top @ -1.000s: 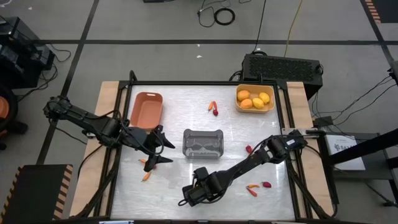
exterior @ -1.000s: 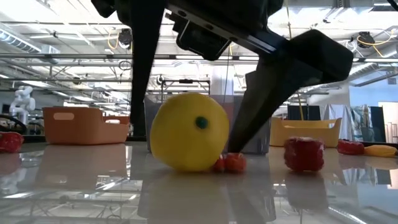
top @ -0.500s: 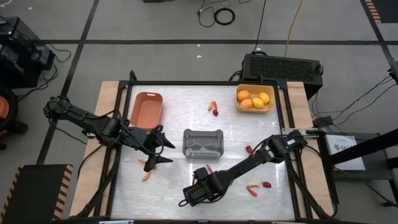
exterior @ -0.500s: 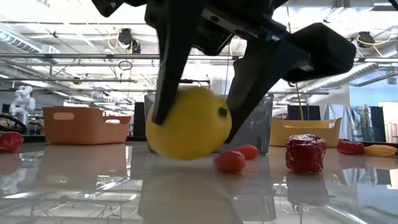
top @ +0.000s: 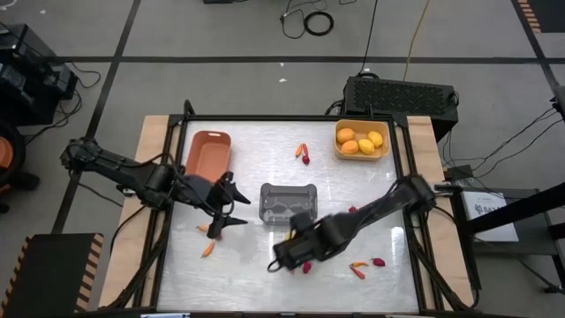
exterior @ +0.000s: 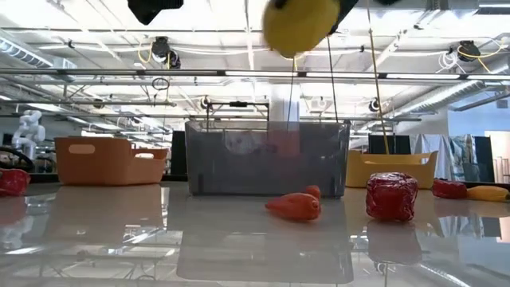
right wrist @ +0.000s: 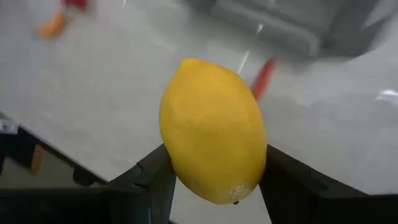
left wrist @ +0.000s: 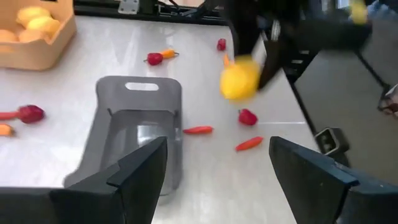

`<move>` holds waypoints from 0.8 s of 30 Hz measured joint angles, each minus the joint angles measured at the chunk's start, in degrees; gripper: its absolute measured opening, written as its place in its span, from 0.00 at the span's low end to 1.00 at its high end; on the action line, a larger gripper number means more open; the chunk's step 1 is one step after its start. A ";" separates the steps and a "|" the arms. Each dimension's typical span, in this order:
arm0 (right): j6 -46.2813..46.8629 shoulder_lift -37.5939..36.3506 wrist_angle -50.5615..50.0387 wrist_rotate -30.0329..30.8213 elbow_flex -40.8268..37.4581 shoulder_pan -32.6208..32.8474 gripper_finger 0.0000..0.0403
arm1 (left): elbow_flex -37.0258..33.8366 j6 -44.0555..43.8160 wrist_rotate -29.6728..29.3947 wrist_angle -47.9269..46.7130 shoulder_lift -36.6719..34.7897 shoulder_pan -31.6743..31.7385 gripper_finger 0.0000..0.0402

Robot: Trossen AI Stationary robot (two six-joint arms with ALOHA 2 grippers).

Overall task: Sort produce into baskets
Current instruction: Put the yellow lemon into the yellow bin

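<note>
I have my right end effector (right wrist: 211, 180) clamped on a yellow lemon (right wrist: 213, 129), one finger on each flank, and I carry it clear of the desk (top: 256, 265) so it can travel over the loose pieces rather than push through them. It hangs on the near side of the grey basket (top: 288, 202), which I take as my landmark. By my judgement it belongs with the yellow and orange fruits in the yellow basket (top: 362, 141), well beyond the grey basket toward the far right corner. My left end effector (top: 231, 208) waits just to the left of the grey basket, fingers spread wide and holding nothing, between it and the terracotta basket (top: 208, 155). Small red berries and orange carrot sticks lie scattered around the grey basket on every side, not yet sorted. From above, my right arm covers most of the lemon. In the low view only the lemon's underside shows at the upper edge, and I cannot tell there how the fingers sit. Whether the grey basket holds anything is hard to make out through its cloudy wall.
</note>
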 joint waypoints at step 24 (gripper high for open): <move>-41.27 -17.43 -17.57 8.67 -13.88 -40.63 0.48 | 0.00 5.15 2.20 -8.65 0.00 8.19 0.72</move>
